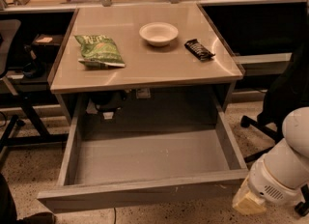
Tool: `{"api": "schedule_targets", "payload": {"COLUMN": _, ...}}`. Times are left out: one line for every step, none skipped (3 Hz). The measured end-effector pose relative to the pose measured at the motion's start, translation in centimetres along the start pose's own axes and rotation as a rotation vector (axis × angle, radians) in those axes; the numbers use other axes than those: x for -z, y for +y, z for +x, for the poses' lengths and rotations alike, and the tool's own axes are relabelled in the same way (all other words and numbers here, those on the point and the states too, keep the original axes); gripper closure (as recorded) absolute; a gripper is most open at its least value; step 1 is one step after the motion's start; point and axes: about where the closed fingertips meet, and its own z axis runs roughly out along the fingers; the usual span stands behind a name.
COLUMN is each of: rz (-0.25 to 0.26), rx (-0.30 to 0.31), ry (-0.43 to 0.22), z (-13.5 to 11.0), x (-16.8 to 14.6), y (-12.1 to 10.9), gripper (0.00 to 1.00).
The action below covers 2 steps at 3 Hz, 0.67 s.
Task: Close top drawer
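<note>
Hand (248, 202) low right, just beside the top drawer (145, 158) front corner. Only a pale yellowish bit shows, the rest hidden by the white arm (285, 170), itself cut by the right edge. Print on green bag (99, 50) and dark wrapper (199, 49) unreadable. Dark clutter (108, 101) under the surface (145, 68) unclear.
</note>
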Motion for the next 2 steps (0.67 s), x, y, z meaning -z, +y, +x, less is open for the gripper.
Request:
{"api": "schedule_targets", "payload": {"rz": -0.006, "rx": 0.011, "ry": -0.044, "z": -2.1, "x": -1.0, "y": -1.7, "gripper": 1.00}}
{"api": "schedule_targets", "payload": {"rz": -0.009, "rx": 0.032, "ry": -0.070, "z": -4.1, "x": -1.5, "y": -2.7, "gripper": 1.00}}
